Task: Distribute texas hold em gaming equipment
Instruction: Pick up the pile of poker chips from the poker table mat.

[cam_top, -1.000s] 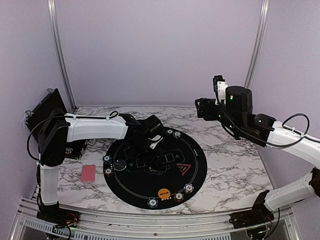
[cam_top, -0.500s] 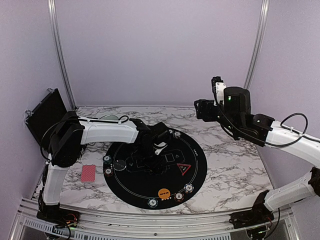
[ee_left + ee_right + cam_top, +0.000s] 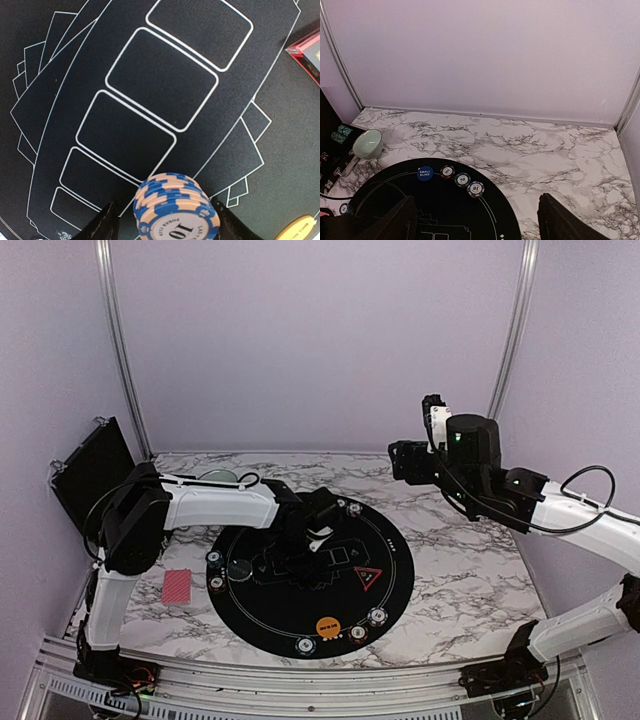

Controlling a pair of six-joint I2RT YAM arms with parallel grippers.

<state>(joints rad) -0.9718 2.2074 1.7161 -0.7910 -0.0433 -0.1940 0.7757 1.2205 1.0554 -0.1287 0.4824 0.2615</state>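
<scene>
Low over the middle of the black mat (image 3: 300, 610), my left gripper (image 3: 318, 527) straddles a stack of blue-and-peach "10" poker chips (image 3: 175, 207). The jaws are open, with a narrow gap showing on the stack's left side. A red triangle marker (image 3: 366, 577), an orange button disc (image 3: 327, 626) and a dark disc (image 3: 240, 568) lie on the mat. Striped chips (image 3: 377, 616) sit along its near rim. A blue "small blind" button (image 3: 425, 173) and three chips (image 3: 462, 179) line the far rim. A pink-backed card (image 3: 177, 586) lies left of the mat. My right gripper (image 3: 476, 200) hangs open and empty, high above the mat's far right.
A small teal bowl (image 3: 218, 476) stands at the back left of the marble table (image 3: 470, 570), beside a black case (image 3: 90, 465) that leans against the left wall. Two more chips (image 3: 215, 570) sit on the mat's left rim. Metal rails (image 3: 300, 680) run along the near edge.
My left arm has reached a little lower over the mat, and its jaws have narrowed around the chip stack. The right arm has barely moved.
</scene>
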